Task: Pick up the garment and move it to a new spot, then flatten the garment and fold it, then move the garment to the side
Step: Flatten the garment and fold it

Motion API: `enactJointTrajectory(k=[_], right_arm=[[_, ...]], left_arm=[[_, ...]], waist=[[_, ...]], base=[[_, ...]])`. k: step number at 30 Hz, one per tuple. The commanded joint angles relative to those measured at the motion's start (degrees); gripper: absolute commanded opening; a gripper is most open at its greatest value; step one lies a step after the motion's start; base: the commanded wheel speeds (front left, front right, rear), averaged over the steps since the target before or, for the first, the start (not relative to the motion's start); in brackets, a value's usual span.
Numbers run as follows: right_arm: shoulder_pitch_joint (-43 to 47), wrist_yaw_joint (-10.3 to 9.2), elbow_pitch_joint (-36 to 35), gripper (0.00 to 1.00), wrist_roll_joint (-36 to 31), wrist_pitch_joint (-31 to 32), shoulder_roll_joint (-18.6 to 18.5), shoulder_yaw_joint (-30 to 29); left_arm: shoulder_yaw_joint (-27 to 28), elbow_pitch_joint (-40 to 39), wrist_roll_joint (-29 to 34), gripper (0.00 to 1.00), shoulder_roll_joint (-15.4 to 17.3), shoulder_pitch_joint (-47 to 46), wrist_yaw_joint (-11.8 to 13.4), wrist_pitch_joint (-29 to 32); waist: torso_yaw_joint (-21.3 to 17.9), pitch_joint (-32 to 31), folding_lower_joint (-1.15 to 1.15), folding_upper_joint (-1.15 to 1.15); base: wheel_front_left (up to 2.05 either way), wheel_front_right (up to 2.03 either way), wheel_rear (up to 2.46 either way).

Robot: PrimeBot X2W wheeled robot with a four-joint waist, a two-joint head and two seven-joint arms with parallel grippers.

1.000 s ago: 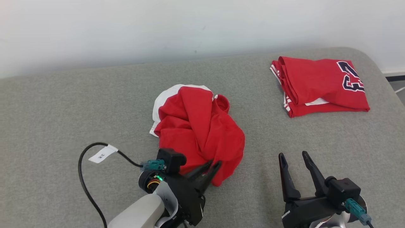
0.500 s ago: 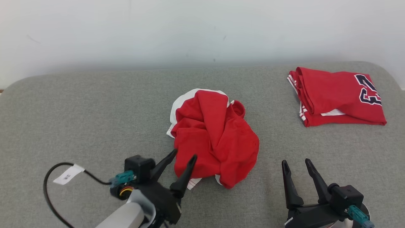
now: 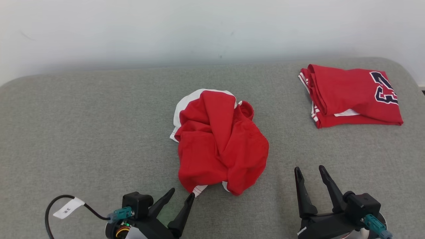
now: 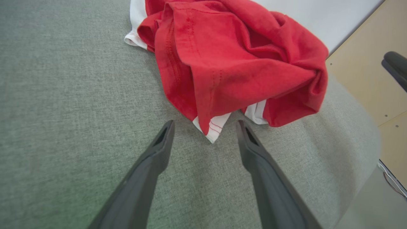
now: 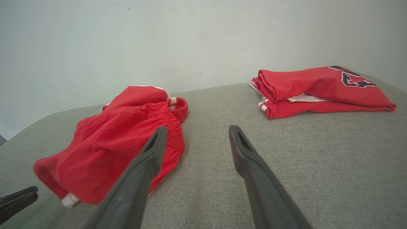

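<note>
Head view: the left gripper (image 3: 182,193) sits low over the grey cushion (image 3: 83,116). Its 2 fingers are spread wide and hold nothing. The garment (image 3: 220,142), a crumpled red heap with white trim, lies on the cushion just beyond these jaws. Its striped white hem (image 3: 200,190) is right at the tip of 1 finger; whether they touch I cannot tell. A black cable (image 3: 49,212) with a white tag (image 3: 66,208) loops beside the left gripper, on the side away from the garment. The right gripper (image 3: 308,168) also stands with its jaws wide apart and empty, and the garment lies near them toward the left gripper's side. A folded red jersey (image 3: 348,96) with dark numerals lies well beyond the right jaws, near the pale wall (image 3: 132,30).

Left wrist view: the 2 dark fingers (image 4: 149,171) stand wide apart over bare cushion. The hem points into the gap between the tips, ungripped. The rest of the garment bunches up just ahead of the jaws.

Right wrist view: the jaws gape over bare cushion, and nothing lies between them. The garment lies to their left, partly hidden behind the left finger. The jersey lies ahead and to their right, well apart. The left gripper's fingertips (image 5: 16,198) show at the lower left edge, near the garment's hem.
</note>
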Motion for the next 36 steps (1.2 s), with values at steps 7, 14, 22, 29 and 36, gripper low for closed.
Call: enactJointTrajectory(k=[7, 14, 22, 29, 36], right_arm=[[-1.0, 0.01, 0.2, 1.0, 0.6, -0.4, 0.0, 0.6], [-0.7, 0.01, 0.5, 1.0, 1.0, -0.8, 0.0, 0.6], [0.3, 0.01, 0.7, 1.0, 0.9, -0.9, 0.0, -0.5], [1.4, 0.01, 0.9, 1.0, 1.3, -0.9, 0.0, -1.2], [2.2, 0.01, 1.7, 1.0, 1.9, -1.1, -0.1, -1.8]], left_arm=[[-0.6, 3.4, 0.5, 1.0, -0.6, -0.8, -0.8, -0.2], [-0.6, 6.7, 0.8, 1.0, -1.8, -2.2, -1.6, -0.8], [1.5, 8.6, 2.5, 0.0, -2.5, -3.0, -1.6, -1.8], [5.9, 4.2, 2.8, 0.0, 0.7, -1.0, -0.1, -2.1], [6.6, -2.2, 2.9, 0.0, 5.7, 2.0, 1.9, -0.5]], waist=[[-2.9, 1.6, 0.0, 0.0], [-5.1, 2.3, 0.0, 0.0], [-4.5, 1.3, 0.0, 0.0], [-0.5, -0.8, 0.0, 0.0], [3.7, -2.8, 0.0, 0.0]], base=[[0.0, 0.0, 0.0], [0.0, 0.0, 0.0], [0.0, 0.0, 0.0], [0.0, 0.0, 0.0], [0.0, 0.0, 0.0]])
